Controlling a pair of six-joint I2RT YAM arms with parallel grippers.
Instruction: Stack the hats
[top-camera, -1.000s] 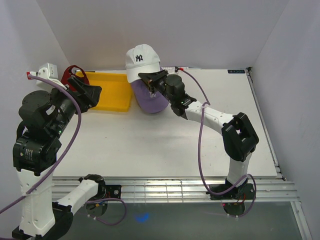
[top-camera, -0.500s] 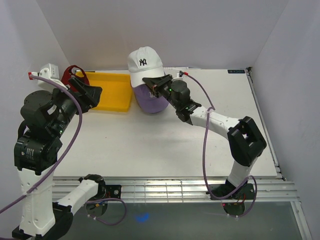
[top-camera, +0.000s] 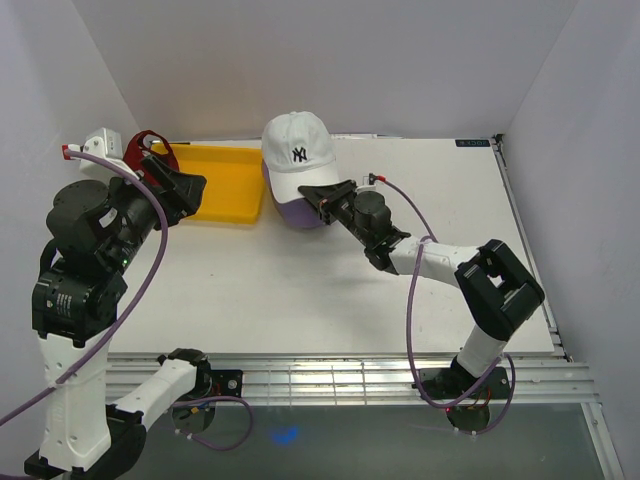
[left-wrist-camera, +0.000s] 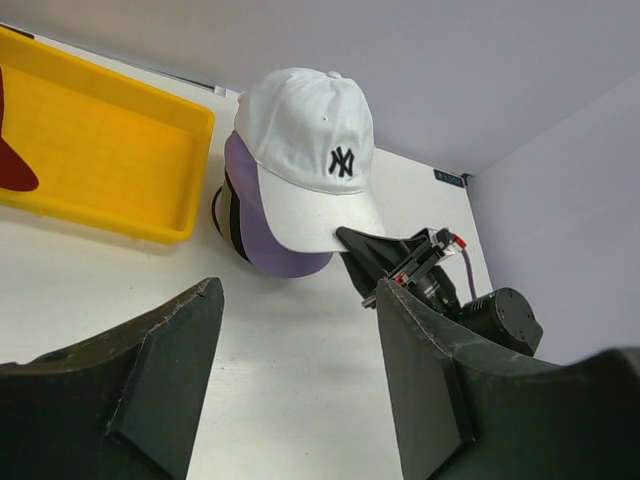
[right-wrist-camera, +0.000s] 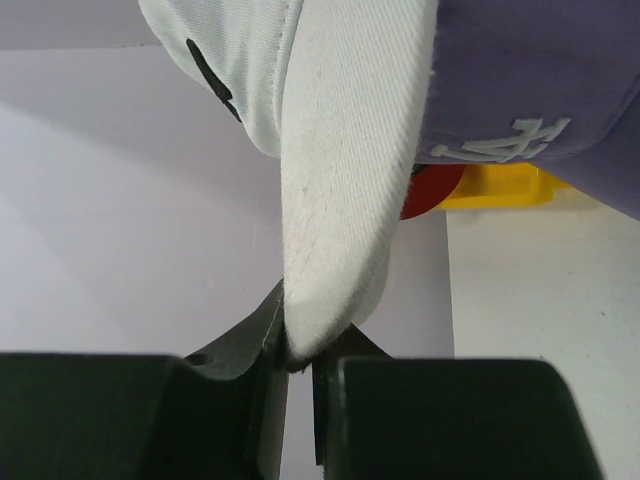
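Observation:
My right gripper (top-camera: 325, 198) is shut on the brim of the white NY cap (top-camera: 298, 152), which sits on top of the lavender cap (top-camera: 300, 213); the pinch shows in the right wrist view (right-wrist-camera: 300, 345) with the white brim (right-wrist-camera: 345, 200) above the lavender cap (right-wrist-camera: 530, 90). In the left wrist view the white cap (left-wrist-camera: 310, 150) covers the lavender cap (left-wrist-camera: 270, 240), with darker caps (left-wrist-camera: 228, 210) under them. The red cap (top-camera: 150, 148) lies behind my left gripper (top-camera: 190, 190), which is open and empty, raised at the left.
A yellow tray (top-camera: 225, 185) lies at the back left, next to the stack; it also shows in the left wrist view (left-wrist-camera: 100, 150). White walls enclose the table on three sides. The right arm's cable (top-camera: 410, 290) loops over the table.
My right gripper has lowered and pushed the white cap down and to the right onto the lavender cap, covering most of it. The left arm has barely moved.

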